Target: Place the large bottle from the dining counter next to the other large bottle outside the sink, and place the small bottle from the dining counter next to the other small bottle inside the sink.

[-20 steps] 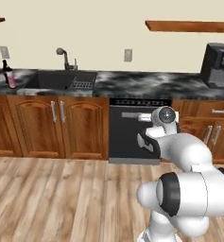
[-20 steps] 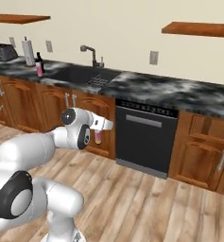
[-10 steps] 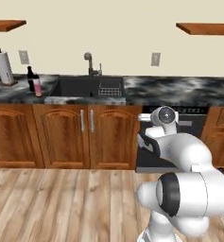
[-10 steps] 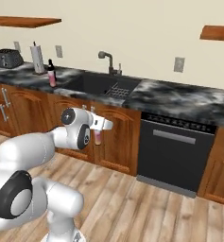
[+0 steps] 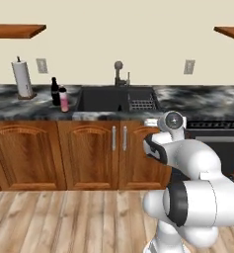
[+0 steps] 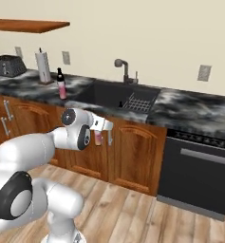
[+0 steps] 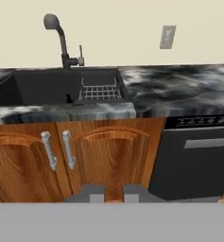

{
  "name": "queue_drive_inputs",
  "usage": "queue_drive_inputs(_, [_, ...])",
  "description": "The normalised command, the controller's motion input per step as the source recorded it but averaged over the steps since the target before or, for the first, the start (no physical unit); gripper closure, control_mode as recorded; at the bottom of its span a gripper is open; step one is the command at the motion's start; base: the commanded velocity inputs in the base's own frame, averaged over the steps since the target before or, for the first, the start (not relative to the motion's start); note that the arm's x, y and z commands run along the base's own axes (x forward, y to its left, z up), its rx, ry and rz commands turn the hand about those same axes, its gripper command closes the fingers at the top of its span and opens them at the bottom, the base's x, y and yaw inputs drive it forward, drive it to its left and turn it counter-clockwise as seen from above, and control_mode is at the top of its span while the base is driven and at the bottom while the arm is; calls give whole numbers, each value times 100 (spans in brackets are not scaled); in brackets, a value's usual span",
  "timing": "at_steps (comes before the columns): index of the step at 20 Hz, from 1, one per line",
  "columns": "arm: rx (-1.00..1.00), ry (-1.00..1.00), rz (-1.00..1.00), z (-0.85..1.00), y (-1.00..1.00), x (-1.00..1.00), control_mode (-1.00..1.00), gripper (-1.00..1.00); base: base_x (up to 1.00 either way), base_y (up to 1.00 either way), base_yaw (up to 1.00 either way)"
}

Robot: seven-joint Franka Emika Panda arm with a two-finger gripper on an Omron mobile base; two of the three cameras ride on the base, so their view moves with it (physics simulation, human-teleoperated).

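- The paper towel roll stood left of the sink, on the marbled counter.
- The other large bottle, all black, stood just left of the sink.
- The large bottle, pink, stood touching or just beside it, on the side nearer the sink.
- The faucet rose behind the sink, with the drainer in its right part.
- The gripper hung in front of the sink, clenched on the small bottle.
- The dishwasher sat right of the sink.
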Motion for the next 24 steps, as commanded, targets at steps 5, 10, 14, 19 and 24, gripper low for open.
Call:
queue_drive_inputs(5, [0, 0, 0, 0, 0, 0, 100, 100, 73, 60, -7])
queue_drive_inputs(10, [0, 0, 0, 0, 0, 0, 100, 100, 68, 54, -7])
queue_drive_inputs(14, [0, 0, 0, 0, 0, 0, 100, 100, 64, 46, -7])
queue_drive_inputs(19, [0, 0, 0, 0, 0, 0, 100, 100, 61, 30, -6])
queue_drive_inputs(24, [0, 0, 0, 0, 0, 0, 100, 100, 52, 1, -2])
